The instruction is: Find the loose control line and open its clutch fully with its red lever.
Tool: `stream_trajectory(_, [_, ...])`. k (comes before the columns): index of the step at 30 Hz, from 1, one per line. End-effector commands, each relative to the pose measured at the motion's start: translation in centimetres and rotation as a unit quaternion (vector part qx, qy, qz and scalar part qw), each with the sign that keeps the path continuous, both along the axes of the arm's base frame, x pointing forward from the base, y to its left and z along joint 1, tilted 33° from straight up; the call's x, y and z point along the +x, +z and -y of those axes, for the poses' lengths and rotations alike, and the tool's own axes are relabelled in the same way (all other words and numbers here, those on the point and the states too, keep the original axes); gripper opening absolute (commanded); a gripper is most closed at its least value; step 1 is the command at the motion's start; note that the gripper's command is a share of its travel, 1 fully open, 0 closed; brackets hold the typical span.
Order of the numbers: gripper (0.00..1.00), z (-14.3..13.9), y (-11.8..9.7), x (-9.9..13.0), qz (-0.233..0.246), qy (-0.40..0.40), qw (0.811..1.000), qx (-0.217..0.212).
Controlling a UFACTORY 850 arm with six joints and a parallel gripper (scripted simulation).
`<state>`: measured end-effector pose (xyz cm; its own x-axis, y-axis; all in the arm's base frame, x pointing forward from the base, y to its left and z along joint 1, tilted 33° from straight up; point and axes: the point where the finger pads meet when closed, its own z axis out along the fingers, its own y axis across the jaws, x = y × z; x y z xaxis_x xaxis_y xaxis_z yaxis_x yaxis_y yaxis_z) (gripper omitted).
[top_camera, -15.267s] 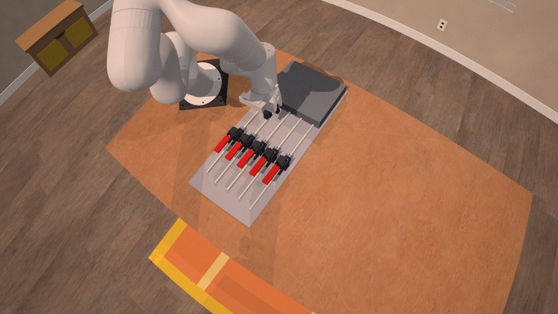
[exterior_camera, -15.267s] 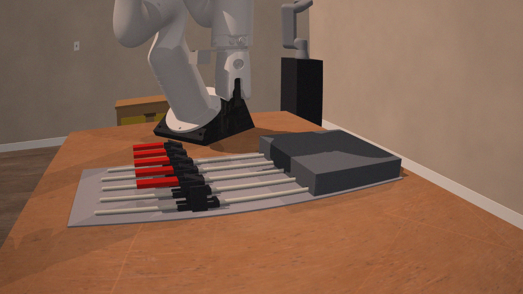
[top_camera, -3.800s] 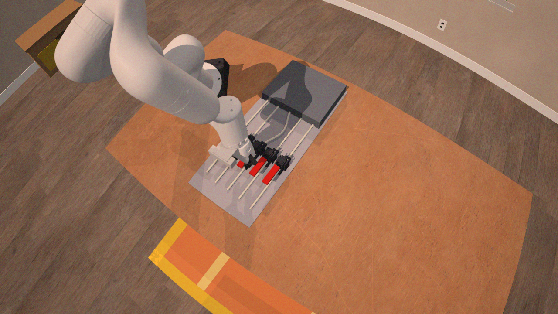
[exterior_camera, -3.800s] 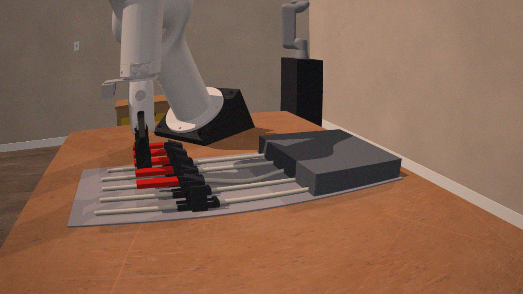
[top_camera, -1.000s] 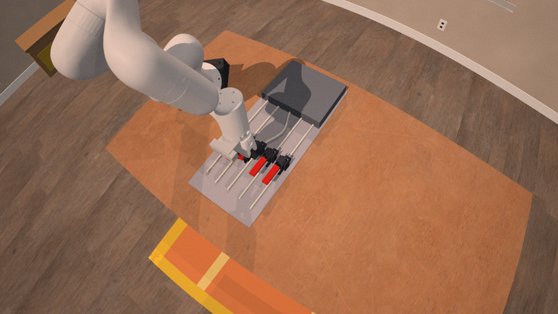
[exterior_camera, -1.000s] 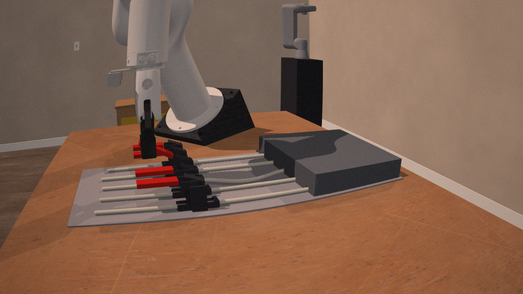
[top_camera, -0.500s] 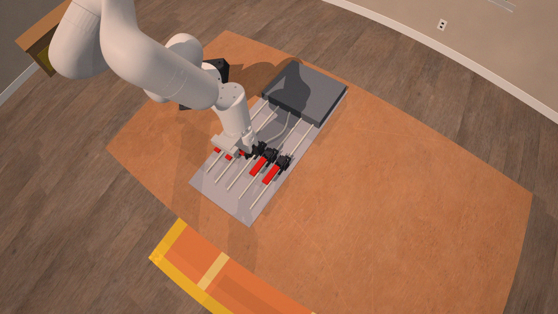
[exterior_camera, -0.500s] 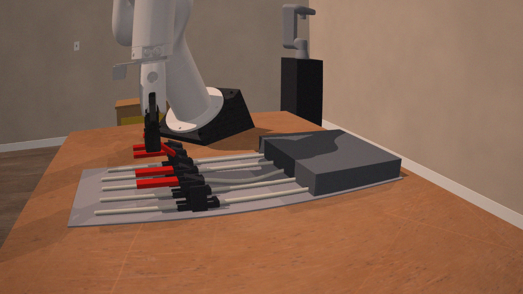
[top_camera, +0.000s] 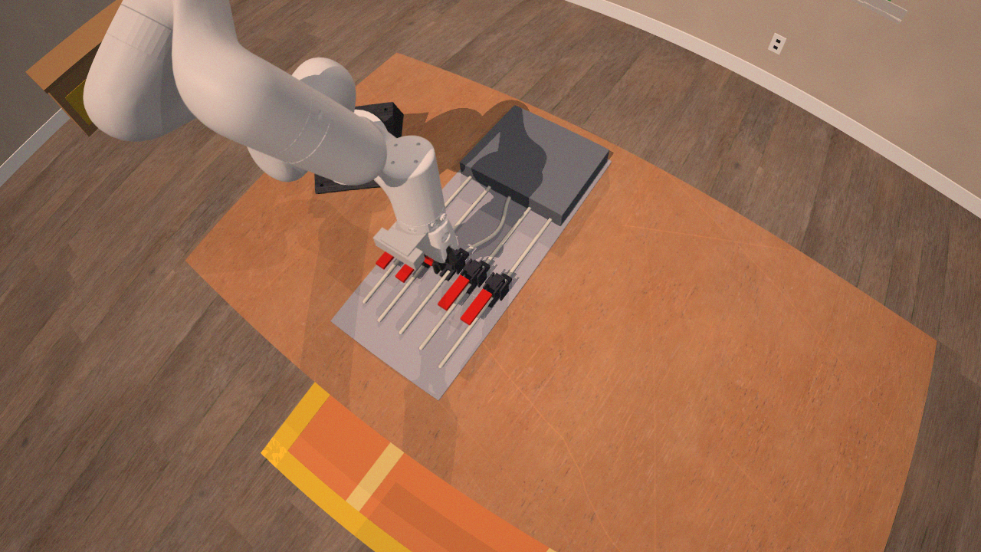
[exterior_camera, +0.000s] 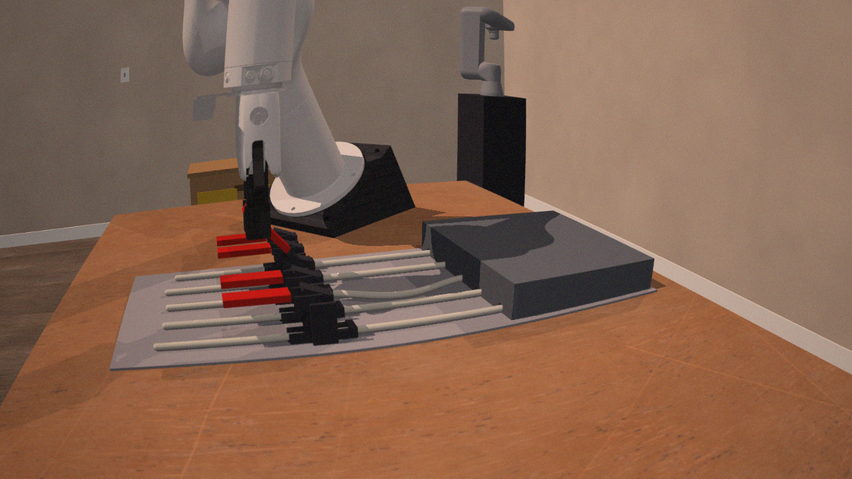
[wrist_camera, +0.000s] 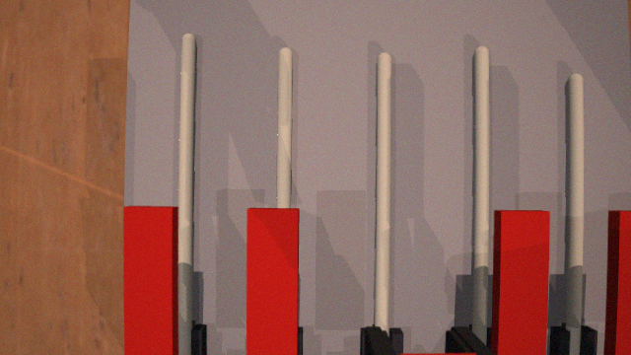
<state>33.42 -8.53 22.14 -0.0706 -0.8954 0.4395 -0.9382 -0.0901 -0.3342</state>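
Observation:
Five pale control lines run from the grey console (top_camera: 535, 164) (exterior_camera: 536, 262) across a grey plate (top_camera: 424, 356) (exterior_camera: 178, 345), each through a black clutch with a red lever. The middle line (top_camera: 490, 233) (exterior_camera: 393, 291) sags in a curve near the console; the other lines lie straight. My gripper (top_camera: 445, 261) (exterior_camera: 257, 232) points straight down over the middle clutch. It is shut on the middle red lever (exterior_camera: 278, 239) (top_camera: 428, 261), which is tilted up off the plate. The other levers, such as the nearest one (top_camera: 475, 307) (exterior_camera: 255, 296) (wrist_camera: 522, 281), lie flat. The fingertips just show at the bottom of the wrist view.
The plate lies on an orange-brown table (top_camera: 686, 343) (exterior_camera: 476, 404). The arm's black base (exterior_camera: 357, 190) stands just behind the plate. A black pedestal with a grey fixture (exterior_camera: 491, 142) stands at the table's far corner. A wall runs along the right.

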Motion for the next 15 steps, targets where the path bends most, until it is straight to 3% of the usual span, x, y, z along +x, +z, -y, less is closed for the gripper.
stream_trajectory(1, [0.0, -0.7, 0.1, -0.1, 0.0, 0.0, 1.0, 0.0])
stream_trajectory(15, [0.0, -1.8, 0.0, -0.2, 0.0, 0.0, 1.0, 0.0])
